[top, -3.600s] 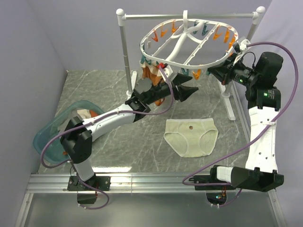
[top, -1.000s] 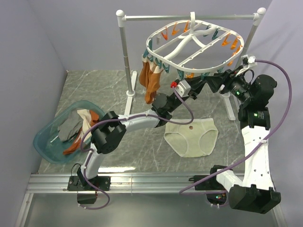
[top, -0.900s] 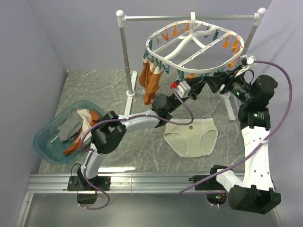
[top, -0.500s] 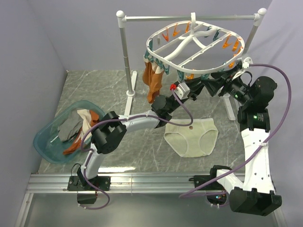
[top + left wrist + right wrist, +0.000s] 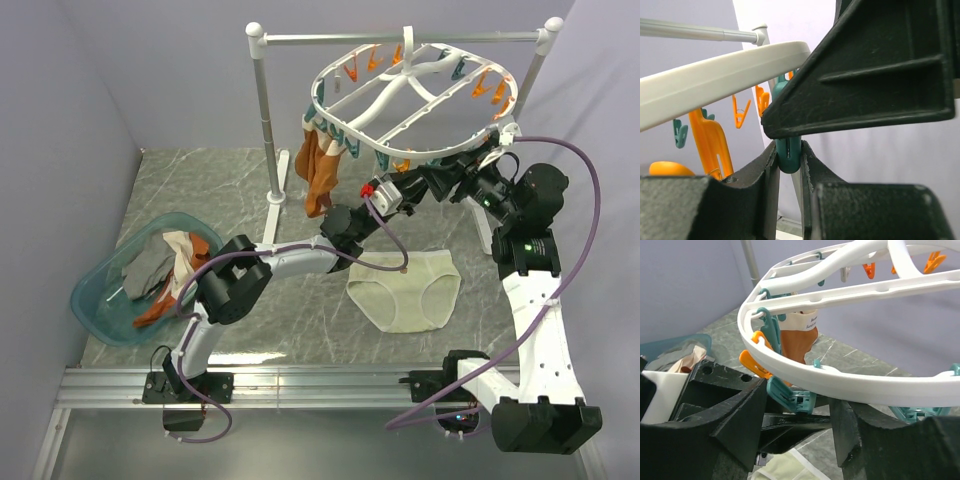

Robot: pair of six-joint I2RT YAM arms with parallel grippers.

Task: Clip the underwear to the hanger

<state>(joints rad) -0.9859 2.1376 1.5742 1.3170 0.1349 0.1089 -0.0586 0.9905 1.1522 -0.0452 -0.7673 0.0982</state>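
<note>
The white oval hanger (image 5: 345, 130) hangs from the rail, with orange and teal clips round its rim (image 5: 840, 380). The cream underwear (image 5: 405, 290) lies flat on the table below it, held by neither gripper, and its edge (image 5: 785, 471) shows in the right wrist view. My left gripper (image 5: 427, 181) reaches up under the near rim and is shut on a teal clip (image 5: 788, 154). My right gripper (image 5: 452, 183) faces it from the right. Its jaws stand apart on either side of that same teal clip (image 5: 792, 397), and the left finger (image 5: 740, 425) is close to the clip's end.
A white rail stand (image 5: 265, 110) carries the hanger. An orange-brown garment (image 5: 318, 175) hangs clipped at the hanger's left rim. A teal basin (image 5: 95, 300) with several garments sits at the table's left.
My right gripper has moved left, in under the hanger's rim, and its jaws have opened around the teal clip. My left gripper has taken its grip there.
</note>
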